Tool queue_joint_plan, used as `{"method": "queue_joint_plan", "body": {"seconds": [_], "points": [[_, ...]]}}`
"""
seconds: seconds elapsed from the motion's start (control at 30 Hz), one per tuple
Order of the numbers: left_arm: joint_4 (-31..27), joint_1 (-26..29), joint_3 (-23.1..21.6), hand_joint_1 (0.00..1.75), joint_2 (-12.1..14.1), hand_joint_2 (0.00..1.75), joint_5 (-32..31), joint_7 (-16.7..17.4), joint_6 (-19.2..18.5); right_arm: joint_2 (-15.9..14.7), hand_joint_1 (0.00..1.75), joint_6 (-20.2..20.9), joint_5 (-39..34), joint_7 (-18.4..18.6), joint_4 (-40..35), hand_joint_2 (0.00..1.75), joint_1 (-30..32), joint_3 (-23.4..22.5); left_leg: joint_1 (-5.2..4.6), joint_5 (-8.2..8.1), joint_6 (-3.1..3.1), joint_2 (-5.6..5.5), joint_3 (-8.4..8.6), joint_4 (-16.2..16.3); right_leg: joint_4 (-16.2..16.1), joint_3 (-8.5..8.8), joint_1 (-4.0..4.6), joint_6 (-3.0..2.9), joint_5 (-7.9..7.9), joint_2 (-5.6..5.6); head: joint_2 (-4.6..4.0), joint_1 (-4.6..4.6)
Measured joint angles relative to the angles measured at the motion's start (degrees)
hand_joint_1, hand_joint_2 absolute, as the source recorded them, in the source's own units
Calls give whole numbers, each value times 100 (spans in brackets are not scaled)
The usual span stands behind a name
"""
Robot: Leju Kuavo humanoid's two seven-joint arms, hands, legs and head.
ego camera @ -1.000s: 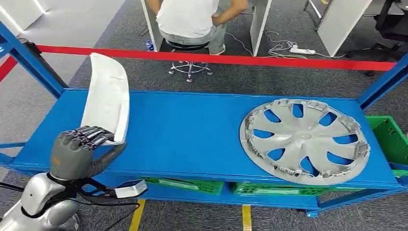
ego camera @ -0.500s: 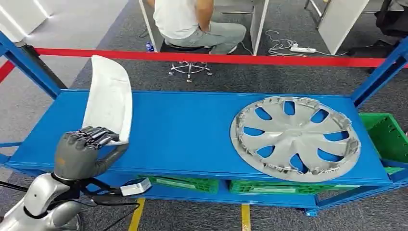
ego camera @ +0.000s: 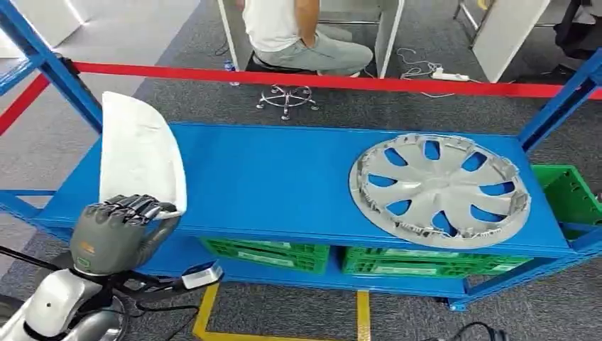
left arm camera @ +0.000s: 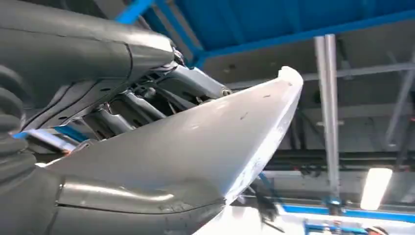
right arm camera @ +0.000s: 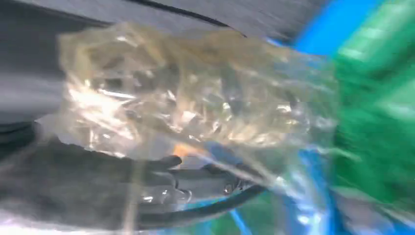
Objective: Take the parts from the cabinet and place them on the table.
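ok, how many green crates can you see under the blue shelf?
5: two stacks of two green crates side by side beneath the blue shelf, left one, right one; a fifth past the shelf's right end. More may be hidden.

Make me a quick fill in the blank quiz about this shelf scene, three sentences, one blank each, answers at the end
1. The left hand grips the near end of a long ____ part.
2. The silver wheel cover lies flat on the ____ shelf.
3. Under that shelf stand ____ crates.

Missing words: white; blue; green
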Motion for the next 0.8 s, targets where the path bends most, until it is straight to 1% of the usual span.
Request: {"method": "queue_joint_plan", "body": {"seconds": [0.03, 0.07, 0.1, 0.13, 0.17, 0.2, 0.23, 0.27, 0.3, 0.33, 0.37, 0.4, 0.43, 0.47, 0.5, 0.53, 0.57, 0.6, 0.63, 0.67, 0.7, 0.73, 0.77, 0.8], "points": [[-37, 19, 11, 175, -40, 175, -74, 26, -28, 251, 0, 0, 298, -468, -2, 0, 10, -260, 14, 68, 58, -20, -96, -6, 218, -139, 6, 6, -337, 28, 0, 31], [-61, 53, 26, 175, -71, 175, -122, 41, -44, 473, 0, 0, 473, -863, -2, 0, 5, -473, 18, 118, 42, -22, -193, -3, 619, -234, 3, 22, -723, 31, 0, 44], [-92, 100, 42, 175, -106, 175, -166, 52, -59, 743, 0, 0, 635, -1312, 0, 0, -11, -770, 15, 174, 42, -19, -263, -1, 1059, -330, -5, 34, -1021, 30, 0, 55], [-118, 126, 50, 175, -134, 175, -196, 65, -81, 977, 0, 0, 726, -1661, -4, 0, -34, -1058, 10, 240, 39, -14, -343, 8, 1494, -409, -1, 48, -1204, 31, 0, 51], [-133, 143, 50, 175, -160, 175, -227, 74, -92, 1128, 0, 0, 759, -1827, -33, 0, -46, -1288, 9, 300, 32, -10, -425, 19, 1751, -409, 0, 53, -1165, 32, 0, 60], [-149, 159, 50, 175, -189, 175, -240, 79, -94, 1261, 0, 0, 792, -1871, -92, 0, -51, -1504, 9, 352, 21, -10, -505, 33, 1784, -310, 0, 57, -968, 32, 0, 51], [-173, 177, 50, 175, -206, 175, -253, 83, -103, 1407, 0, 0, 844, -1873, -164, 0, -56, -1723, 11, 405, 4, -11, -589, 56, 1584, -87, -1, 56, -688, 32, 0, 60], [-188, 188, 52, 175, -232, 175, -264, 83, -105, 1530, 0, 0, 920, -1847, -247, 0, -57, -1915, 14, 443, -17, -15, -657, 78, 1168, 247, -2, 45, -486, 31, 0, 55], [-192, 188, 57, 175, -241, 175, -269, 83, -109, 1624, 0, 0, 1000, -1818, -352, 0, -56, -2039, 17, 474, -45, -19, -689, 114, 629, 635, -5, 36, -462, 34, 0, 57], [-203, 188, 66, 175, -250, 175, -269, 81, -111, 1689, 0, 0, 1050, -1794, -483, 0, -62, -2142, -18, 492, -75, -21, -738, 172, 72, 1043, -1, 37, -625, 45, 0, 60], [-225, 183, 81, 175, -252, 175, -253, 74, -114, 1768, 0, 0, 1054, -1785, -604, 0, -79, -2234, -23, 524, -105, -18, -770, 235, -297, 1242, -3, 21, -797, 70, 0, 46], [-232, 175, 92, 175, -254, 175, -238, 57, -114, 1835, 0, 0, 1045, -1783, -689, 0, -85, -2317, -22, 570, -129, -19, -792, 243, -329, 1178, 4, 3, -837, 81, 0, 44], [-232, 171, 98, 175, -254, 175, -234, 46, -118, 1896, 0, 0, 1030, -1783, -754, 0, -75, -2379, -17, 612, -156, -19, -809, 241, -298, 1154, 17, -15, -830, 86, 0, 42], [-232, 176, 100, 175, -265, 175, -231, 39, -118, 1946, 0, 0, 1017, -1783, -804, 0, -61, -2434, -15, 640, -184, -26, -825, 247, -295, 1112, 7, -71, -795, 72, 0, 47], [-232, 186, 103, 175, -269, 175, -227, 33, -120, 1988, 0, 0, 1012, -1783, -843, 0, -66, -2476, 3, 574, -215, -34, -873, 281, -298, 1055, -26, -142, -750, 37, 0, 55], [-232, 188, 116, 175, -274, 175, -227, 24, -124, 2023, 0, 0, 1008, -1783, -893, 0, -63, -2517, 3, 285, -250, -31, -922, 417, -292, 999, -21, -197, -706, 35, 0, 22], [-232, 188, 127, 175, -274, 175, -227, 17, -125, 2060, 0, 0, 1010, -1785, -935, 0, -60, -2541, 15, -99, -281, -31, -1010, 766, -291, 938, -15, -232, -648, 20, 0, 14], [-232, 187, 135, 175, -280, 175, -227, 17, -125, 2098, 0, 0, 1010, -1785, -966, 0, -61, -2570, 24, -452, -307, -31, -1119, 1258, -284, 869, -4, -244, -586, 8, 0, 7], [-232, 188, 138, 175, -283, 175, -227, 17, -125, 2115, 0, 0, 1008, -1785, -988, 0, -61, -2599, 27, -646, -315, -31, -1205, 1684, -276, 827, 7, -243, -536, -4, 0, 9], [-232, 189, 140, 175, -285, 175, -227, 17, -127, 2128, 0, 0, 1008, -1783, -1005, 0, -61, -2618, 26, -666, -311, -31, -1230, 1981, -248, 779, 18, -241, -481, -16, 0, 11], [-232, 189, 142, 175, -287, 175, -227, 17, -127, 2139, 0, 0, 1008, -1783, -1016, 0, -62, -2636, 25, -526, -296, -31, -1160, 2018, -216, 695, 33, -243, -437, -22, 0, 9], [-232, 188, 142, 175, -289, 175, -227, 17, -127, 2152, 0, 0, 1008, -1785, -1025, 0, -62, -2651, 22, -306, -262, -32, -979, 1839, -180, 608, 53, -243, -400, -23, 0, 9], [-232, 189, 142, 175, -289, 175, -227, 17, -127, 2172, 0, 0, 1008, -1785, -1044, 0, -61, -2664, 12, -119, -209, -33, -677, 1404, -151, 550, 75, -244, -371, -21, 0, 7], [-232, 186, 144, 175, -293, 175, -227, 17, -127, 2185, 0, 0, 1008, -1783, -1062, 0, -62, -2675, -7, -3, -131, -38, -337, 879, -136, 515, 90, -243, -347, -19, 0, 9]]}}
